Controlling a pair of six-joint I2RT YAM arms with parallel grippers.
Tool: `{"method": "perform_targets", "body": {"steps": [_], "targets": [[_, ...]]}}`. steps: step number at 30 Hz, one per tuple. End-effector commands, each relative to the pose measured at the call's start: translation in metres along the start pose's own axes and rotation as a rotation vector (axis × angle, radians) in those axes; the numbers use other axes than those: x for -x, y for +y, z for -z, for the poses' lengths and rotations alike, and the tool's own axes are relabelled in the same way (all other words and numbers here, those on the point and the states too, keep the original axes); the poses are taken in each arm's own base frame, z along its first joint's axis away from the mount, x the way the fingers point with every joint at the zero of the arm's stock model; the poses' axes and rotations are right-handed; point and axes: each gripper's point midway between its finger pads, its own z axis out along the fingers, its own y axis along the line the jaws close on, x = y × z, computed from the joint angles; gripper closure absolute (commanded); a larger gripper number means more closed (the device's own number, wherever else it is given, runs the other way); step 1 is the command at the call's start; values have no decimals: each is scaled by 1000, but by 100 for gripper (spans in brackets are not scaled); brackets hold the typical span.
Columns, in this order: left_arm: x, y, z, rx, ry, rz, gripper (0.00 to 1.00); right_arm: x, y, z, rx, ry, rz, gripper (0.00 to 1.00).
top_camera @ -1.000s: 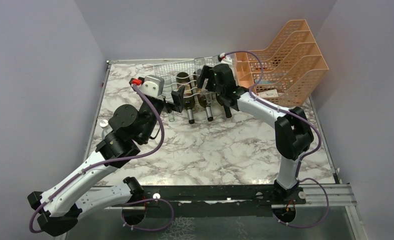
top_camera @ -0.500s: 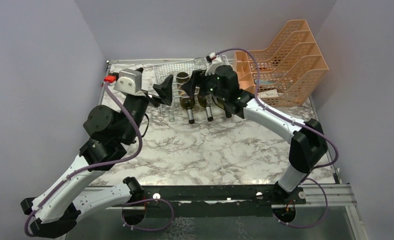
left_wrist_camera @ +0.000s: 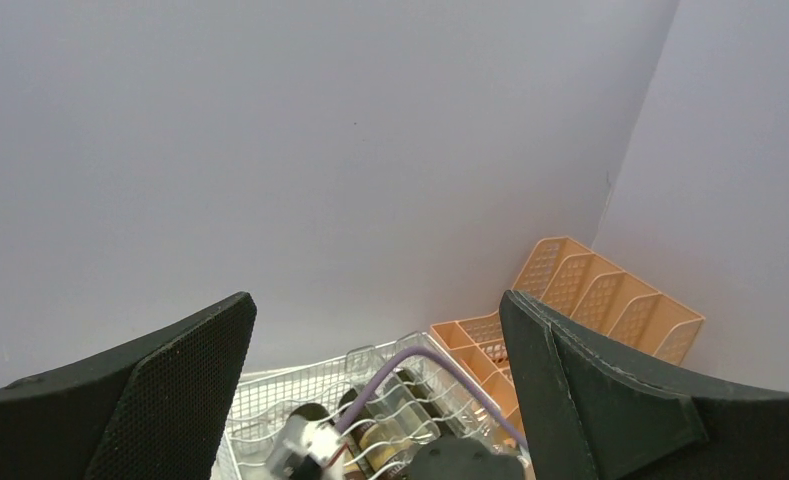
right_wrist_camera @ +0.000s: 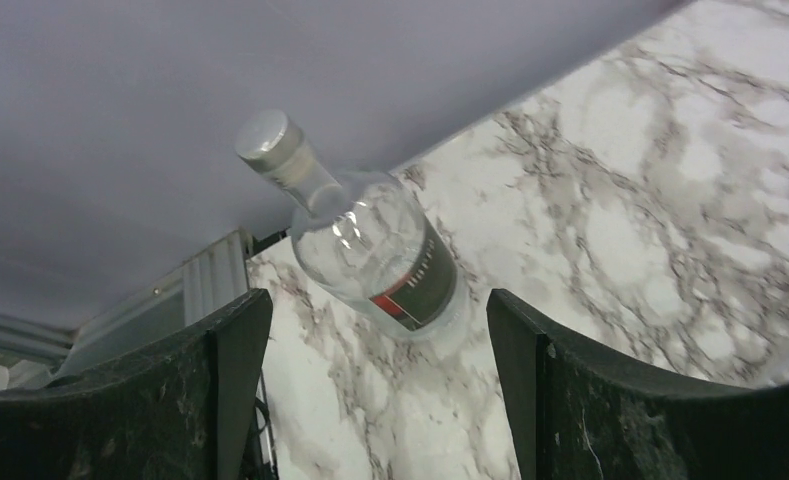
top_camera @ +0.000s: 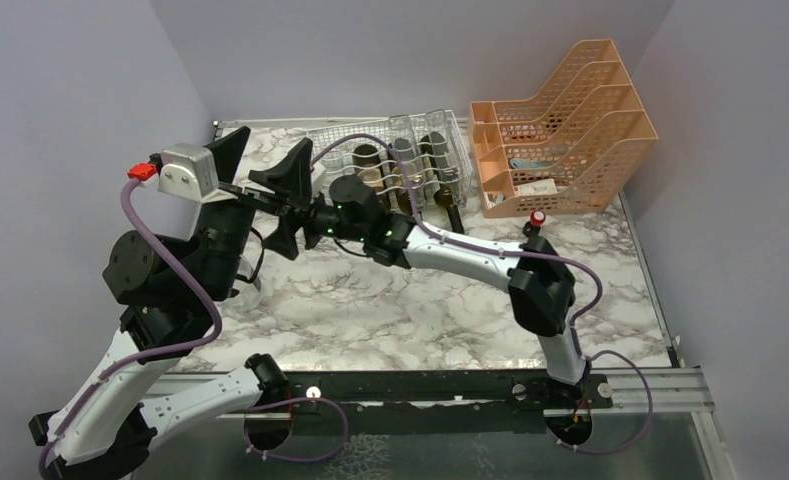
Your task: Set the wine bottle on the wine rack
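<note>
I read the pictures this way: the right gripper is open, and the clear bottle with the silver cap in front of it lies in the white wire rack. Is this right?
Not entirely. The right gripper is open, but the clear bottle in front of it is not in the white wire rack. It stands on the marble table, as the right wrist view shows.

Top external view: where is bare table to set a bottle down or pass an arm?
Bare marble table spans the near middle, between the right arm and the front rail. A smaller patch lies before the orange file tray. Crowded: the far edge with the wine rack, and the left side, with the left arm and clear bottle.
</note>
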Motion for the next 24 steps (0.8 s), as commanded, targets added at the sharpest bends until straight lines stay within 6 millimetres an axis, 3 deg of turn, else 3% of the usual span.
{"method": "perform_targets", "body": {"steps": [1,7,13,16,17,24], "targets": [[14,0,4,-18,-16,22,1,11,44,-32,126,-66,104,19],[18,1,6,-17,-23,24,1,-10,70,-72,178,-87,186,19],[12,1,6,-16,-1,17,1,-20,72,-104,182,-131,227,19],[7,1,6,-13,16,8,1,-28,86,-115,206,-150,240,19],[16,3,6,-11,0,17,1,-28,88,-118,210,-158,244,19],[16,3,6,-7,2,16,1,-23,94,-131,205,-214,276,25]]}}
